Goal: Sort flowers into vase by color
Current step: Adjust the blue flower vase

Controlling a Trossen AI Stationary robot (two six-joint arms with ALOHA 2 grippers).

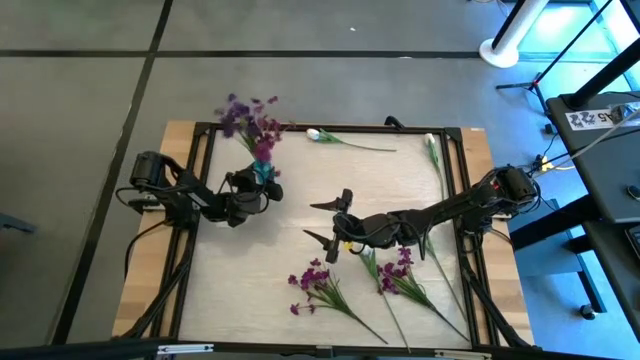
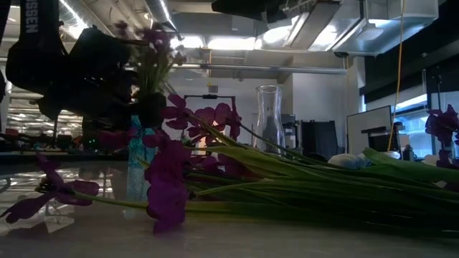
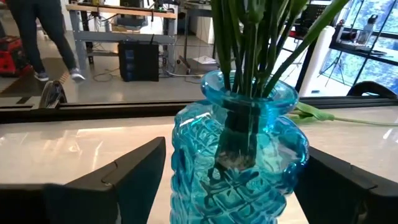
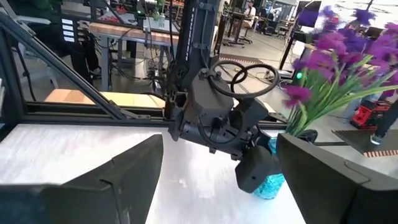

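We've got the left hand (image 1: 268,184) spread wide on either side of the blue vase (image 3: 239,155), not gripping it, near the counter's (image 1: 260,260) far left corner. Purple flowers (image 1: 250,120) stand in it. Right hand (image 1: 333,222) is mid-counter, open and empty. More purple stems (image 1: 320,285) lie by the near edge, white tulips (image 1: 318,134) along the far edge.

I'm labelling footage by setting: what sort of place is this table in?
Probably a robotics lab or workshop: beyond the pale wooden table with its black metal frame stand cluttered workbenches, and exposed ceiling ducts run overhead.
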